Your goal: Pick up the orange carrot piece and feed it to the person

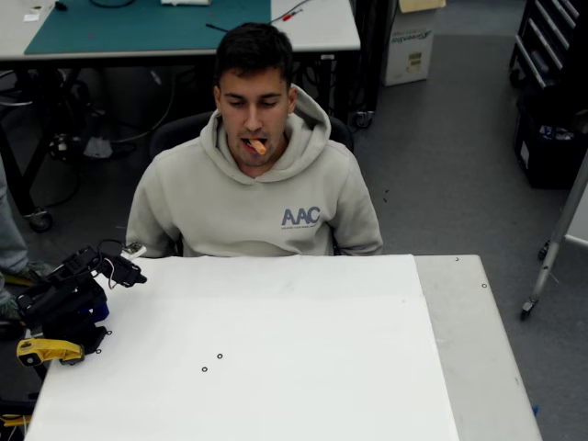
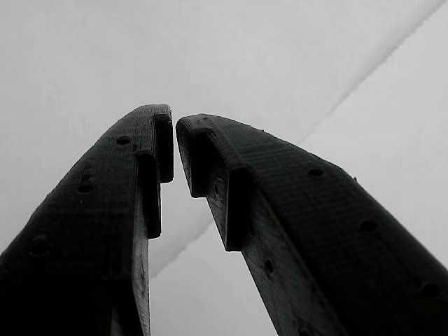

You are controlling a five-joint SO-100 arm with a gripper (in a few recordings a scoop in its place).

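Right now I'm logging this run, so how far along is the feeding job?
It looks essentially done: the orange carrot piece sits in the mouth of the person behind the white table. Nothing is in hand: in the wrist view the gripper shows its fingertips nearly together with nothing between them, and in the overhead view the arm is folded at the table's left edge. No step looks left.

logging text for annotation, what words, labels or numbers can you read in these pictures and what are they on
"AAC" on the chest of the person's hoodie, in the overhead view.
Small line under "AAC": too small to read.
Print on the cardboard box on the floor behind the person: blurred, unreadable.
Wrist view: no text on the gripper or the white table.
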